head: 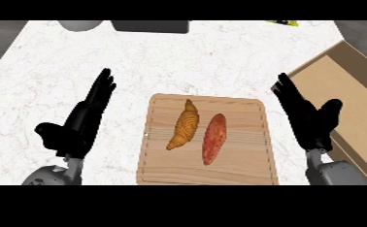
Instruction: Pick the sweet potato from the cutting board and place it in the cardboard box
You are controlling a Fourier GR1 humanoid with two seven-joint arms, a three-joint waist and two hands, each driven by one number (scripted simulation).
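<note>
From the head view, the bench [215, 56] is a white marbled top with faint reddish veins, filling nearly the whole scene, with darker grey showing past its far left and far right corners. At the far edge a round grey object [80, 24] sits to the left, a dark rectangular object [150, 26] lies just right of it, and a small yellow-green scrap [283, 23] shows farther right; all three are cut off by the top of the scene, so what they are cannot be told. Near the middle lies a pale wooden cutting board [247, 168] with a shallow groove round its rim. On it the sweet potato [213, 138], reddish-orange and elongated, lies lengthwise right of centre, and a golden croissant [184, 125] lies just beside it on the left, the two close but apart. The cardboard box [337, 78] sits at the right edge of the bench, open, running out of the scene. The left hand [75, 126] shows left of the board, fingers straight and pointing far, holding nothing. The right hand [309, 117] stands between the board and the box, fingers straight, thumb spread, holding nothing, overlapping the box's near wall.
</note>
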